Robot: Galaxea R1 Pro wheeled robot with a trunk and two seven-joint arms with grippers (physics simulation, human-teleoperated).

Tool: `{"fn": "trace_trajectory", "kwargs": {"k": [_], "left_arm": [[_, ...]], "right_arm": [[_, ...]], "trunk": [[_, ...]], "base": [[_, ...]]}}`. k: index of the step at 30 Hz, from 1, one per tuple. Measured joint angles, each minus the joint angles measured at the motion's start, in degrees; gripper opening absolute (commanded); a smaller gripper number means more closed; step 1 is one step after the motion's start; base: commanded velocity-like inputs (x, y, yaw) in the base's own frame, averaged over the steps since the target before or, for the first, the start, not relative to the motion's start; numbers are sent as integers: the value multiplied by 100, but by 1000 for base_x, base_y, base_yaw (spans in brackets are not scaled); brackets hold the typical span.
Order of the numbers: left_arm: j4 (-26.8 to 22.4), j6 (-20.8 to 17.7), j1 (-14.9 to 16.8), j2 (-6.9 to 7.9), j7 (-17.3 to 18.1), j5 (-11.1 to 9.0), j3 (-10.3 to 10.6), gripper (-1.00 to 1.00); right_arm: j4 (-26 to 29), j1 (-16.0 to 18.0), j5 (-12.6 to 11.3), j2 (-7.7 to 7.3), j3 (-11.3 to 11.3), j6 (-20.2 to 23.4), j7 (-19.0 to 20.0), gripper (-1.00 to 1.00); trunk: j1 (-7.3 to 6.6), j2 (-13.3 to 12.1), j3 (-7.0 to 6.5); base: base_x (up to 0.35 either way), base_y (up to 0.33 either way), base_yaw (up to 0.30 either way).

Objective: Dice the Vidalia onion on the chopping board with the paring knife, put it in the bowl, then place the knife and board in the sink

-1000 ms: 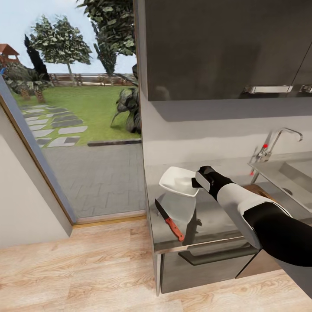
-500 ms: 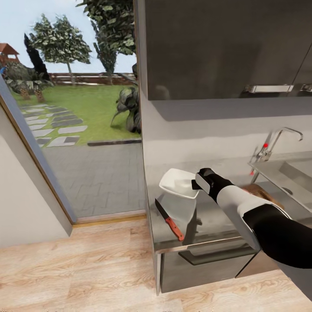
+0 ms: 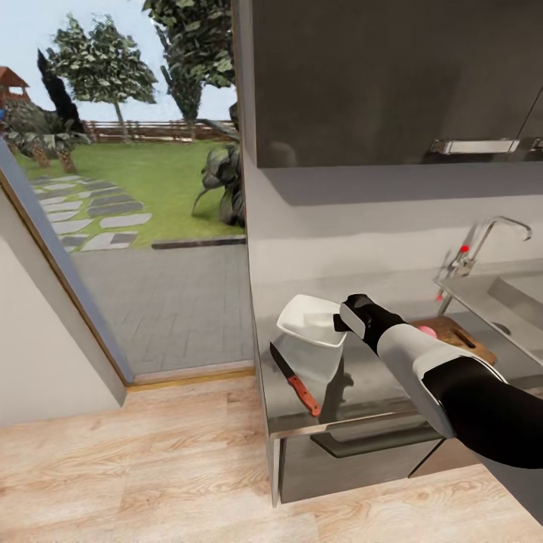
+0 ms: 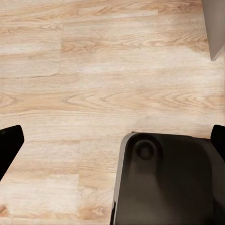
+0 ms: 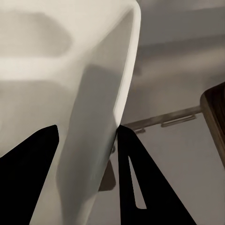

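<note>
The shallow white squarish bowl (image 3: 311, 318) is held clear of the glossy grey countertop (image 3: 362, 385), tilted, its reflection lying on the worktop beneath it. Its rim at the 3 o'clock side is pinched by the right gripper (image 3: 339, 320), and in the right wrist view the white wall (image 5: 96, 140) is seen clamped between the two dark fingers (image 5: 28, 178), presumably so that it can be carried toward the cutting place. At 6 o'clock from the bowl, the small paring knife with the red-orange handle (image 3: 296, 381) lies flat near the counter's front edge. Toward 3 o'clock, behind the right forearm, the brown wooden chopping board (image 3: 460, 336) lies before the steel sink (image 3: 483, 298), with something pink (image 3: 427, 331) on it, probably the onion. The left gripper (image 4: 112, 140) is pointed at the light wood floor (image 4: 93, 70), its fingers spread wide and holding nothing.
</note>
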State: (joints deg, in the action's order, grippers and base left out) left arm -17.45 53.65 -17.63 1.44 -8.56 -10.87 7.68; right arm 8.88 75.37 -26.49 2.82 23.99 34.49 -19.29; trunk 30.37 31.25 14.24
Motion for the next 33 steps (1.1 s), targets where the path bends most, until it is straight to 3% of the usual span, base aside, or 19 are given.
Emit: {"fn": "trace_trajectory", "kwargs": {"k": [32,33], "left_arm": [[0,0,-1,0,0,0,0,100],[0,0,-1,0,0,0,0,100]], "right_arm": [[4,0,-7,-3,-2,0,-3,-100],[5,0,-7,-4,-2,0,-4,100]], "trunk": [[0,0,9],[0,0,9]], "base": [[0,0,0],[0,0,0]]}}
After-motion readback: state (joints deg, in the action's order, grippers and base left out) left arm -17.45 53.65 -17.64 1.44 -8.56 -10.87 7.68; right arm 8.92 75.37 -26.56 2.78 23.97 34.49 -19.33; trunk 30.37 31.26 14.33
